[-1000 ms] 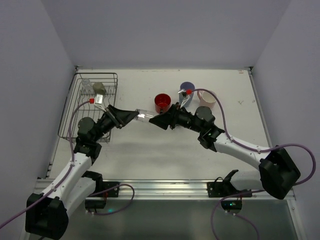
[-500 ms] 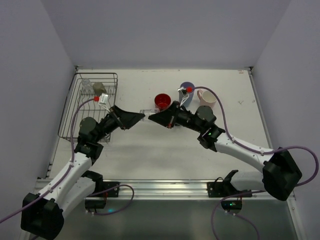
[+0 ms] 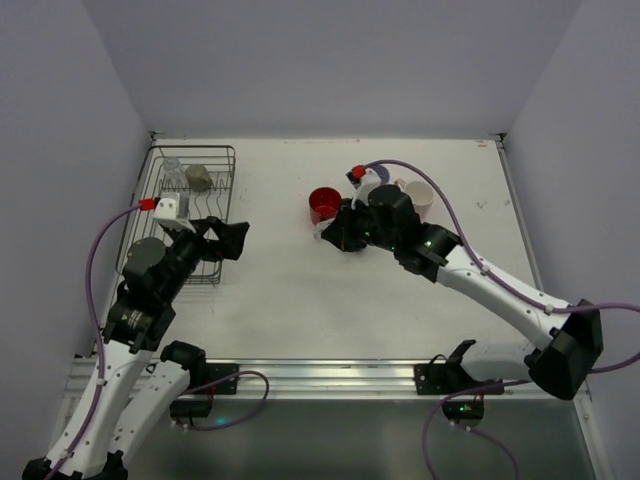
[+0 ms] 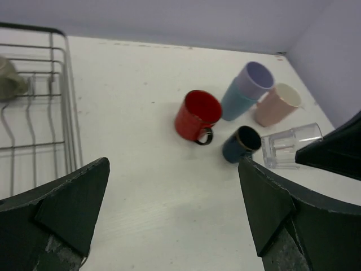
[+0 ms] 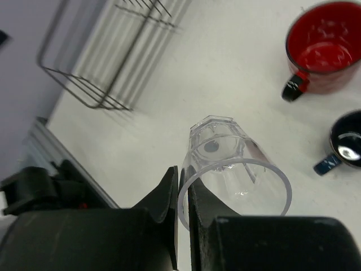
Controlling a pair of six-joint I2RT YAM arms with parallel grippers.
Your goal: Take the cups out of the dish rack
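My right gripper [image 5: 181, 175] is shut on the rim of a clear glass [image 5: 234, 169], one finger inside and one outside, well above the table. Beside it are the dark blue cup [image 5: 347, 144] and the red mug [image 5: 321, 48]. The left wrist view shows that same clear glass [image 4: 290, 145] held in the air, and the red mug [image 4: 194, 116], the lavender tumbler [image 4: 245, 90], the pink mug [image 4: 277, 104] and the dark blue cup [image 4: 241, 144] grouped on the table. My left gripper [image 3: 230, 240] hangs open and empty by the dish rack [image 3: 180, 210], which holds a beige-olive mug [image 3: 198, 177] and a clear glass [image 3: 172, 170].
The rack's right side [image 4: 70, 130] is close to my left fingers. The red mug [image 3: 323, 205] and pink mug [image 3: 418, 198] flank my right gripper [image 3: 325, 232]. Walls close in the table at the back and both sides.
The two grippers met over the table with the glass between them. The left one opened, let go and drew back to the rack. The right one shut on the glass and carried it toward the red mug.
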